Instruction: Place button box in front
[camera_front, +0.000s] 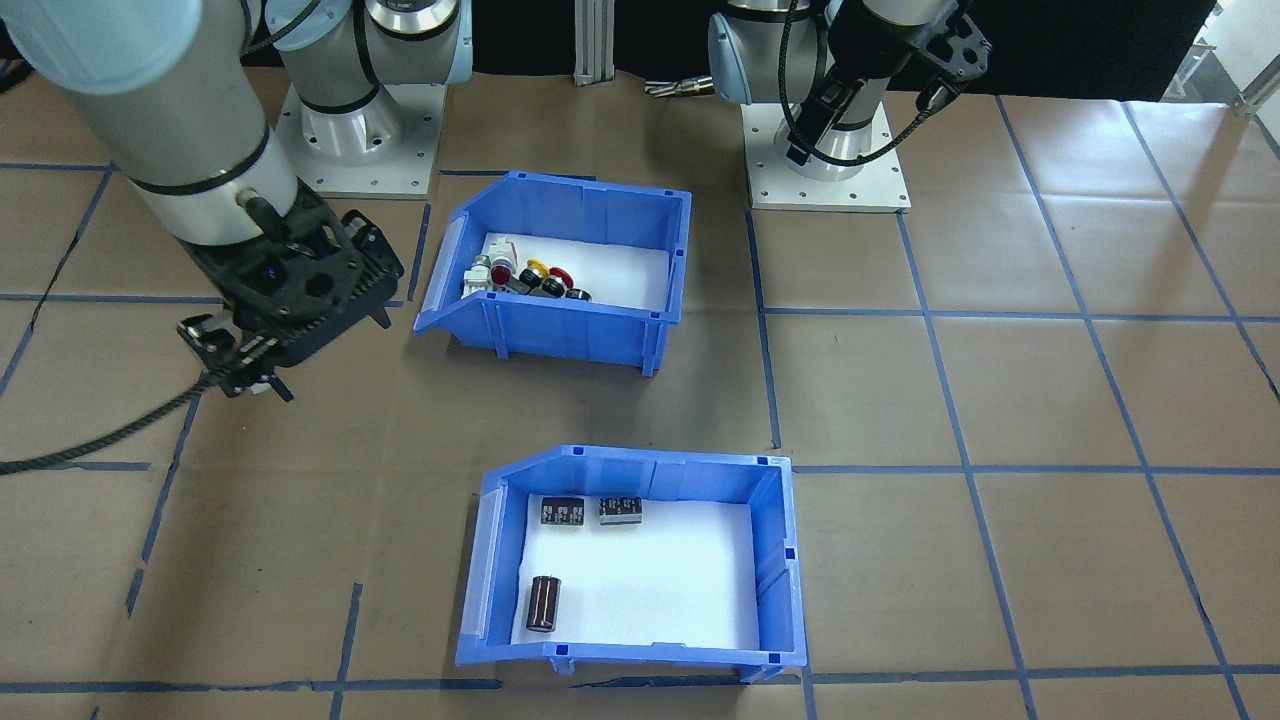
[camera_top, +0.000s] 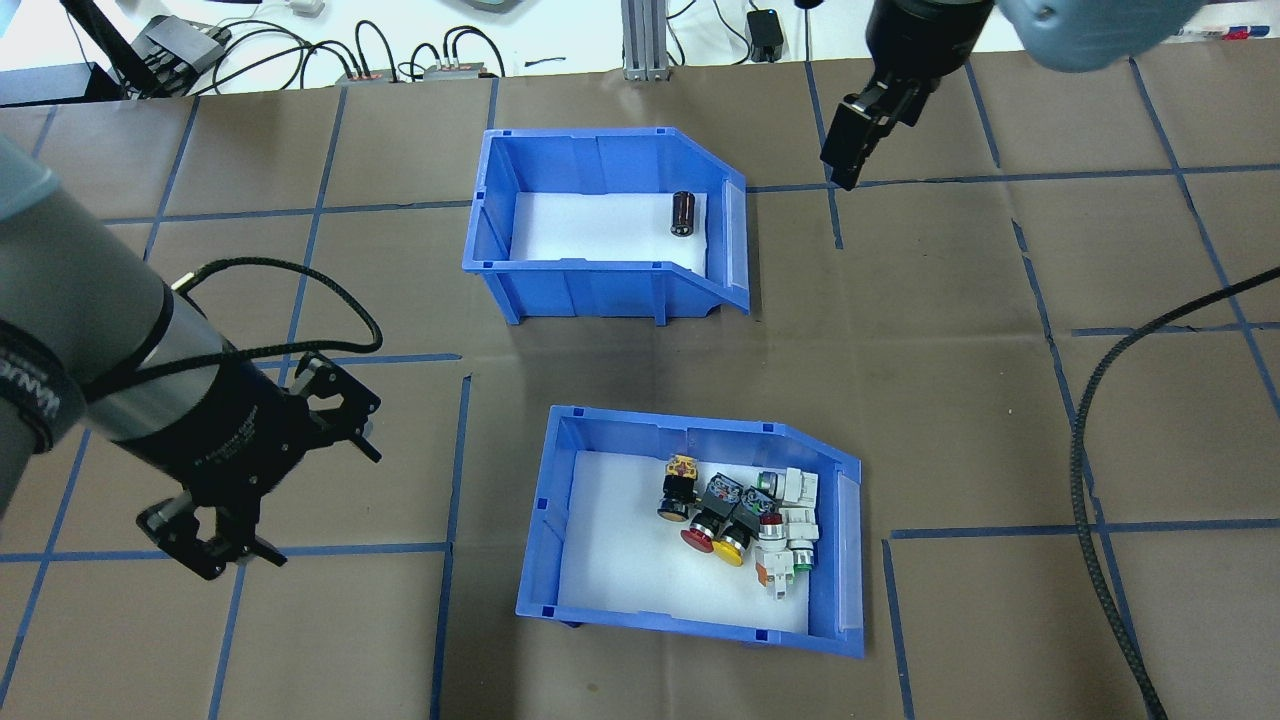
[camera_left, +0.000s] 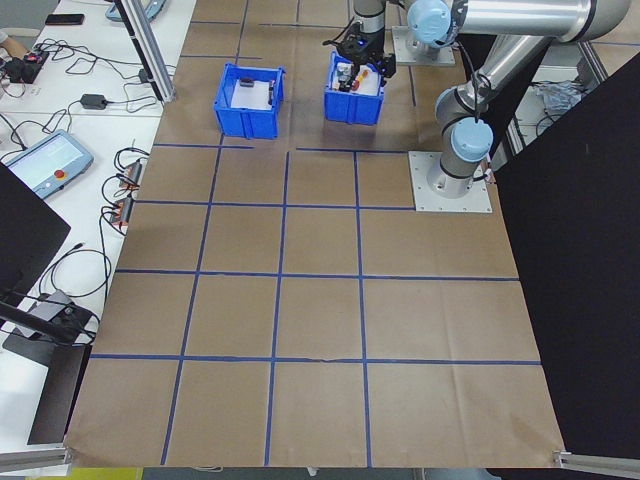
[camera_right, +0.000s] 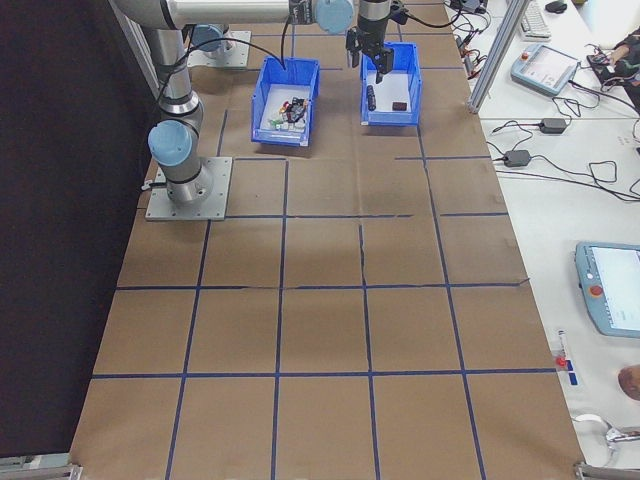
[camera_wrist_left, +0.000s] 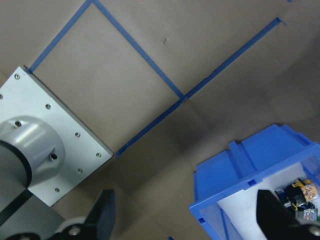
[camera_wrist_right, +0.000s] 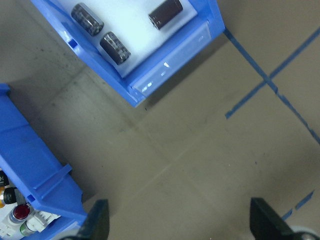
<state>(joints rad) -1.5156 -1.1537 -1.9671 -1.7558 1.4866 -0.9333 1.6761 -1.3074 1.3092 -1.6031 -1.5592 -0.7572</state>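
Two blue bins sit on the table: the button box and a second bin of the same kind. Three dark capacitors lie in that second one. The push-button switches are heaped together, roughly six or seven, too tangled to count exactly. Two robot arms stand by, each with one gripper.

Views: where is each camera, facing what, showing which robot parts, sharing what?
Overhead: behind, looks down on table; left gripper, right gripper.
Front-facing: opposite side, faces arm bases.
Left side: left end; left arm near.
Right side: right end; right arm near.
Left wrist: downward; left fingers, button box.
Right wrist: downward; right fingers, other bin.
Shared: both wrists see button box.
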